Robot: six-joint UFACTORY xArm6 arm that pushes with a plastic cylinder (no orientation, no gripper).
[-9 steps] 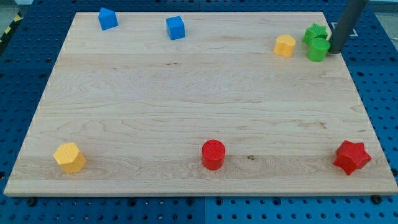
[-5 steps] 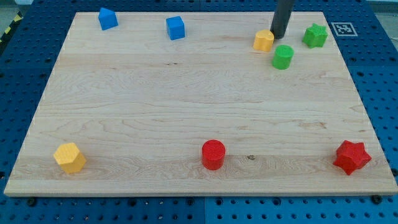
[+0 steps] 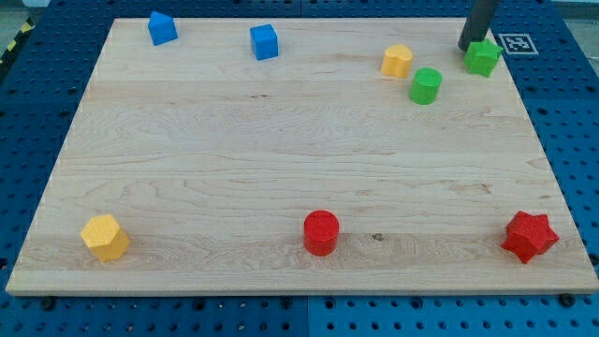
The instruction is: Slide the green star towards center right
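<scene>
The green star point(image 3: 483, 58) lies near the board's top right corner. My tip point(image 3: 467, 50) touches the board right at the star's upper left side, with the dark rod rising out of the view's top. A green cylinder point(image 3: 426, 85) stands down and to the left of the star. A yellow block point(image 3: 398, 61) lies left of the cylinder.
Two blue blocks point(image 3: 162, 28) point(image 3: 265, 42) lie near the top left edge. A yellow hexagonal block point(image 3: 105, 237) sits at the bottom left, a red cylinder point(image 3: 321, 232) at the bottom middle, a red star point(image 3: 530, 236) at the bottom right. The wooden board point(image 3: 281, 140) rests on a blue pegboard.
The tip swept left, pushing the green cylinder and yellow block leftward away from the star, then came back right to the star's upper left. The star shifted slightly right.
</scene>
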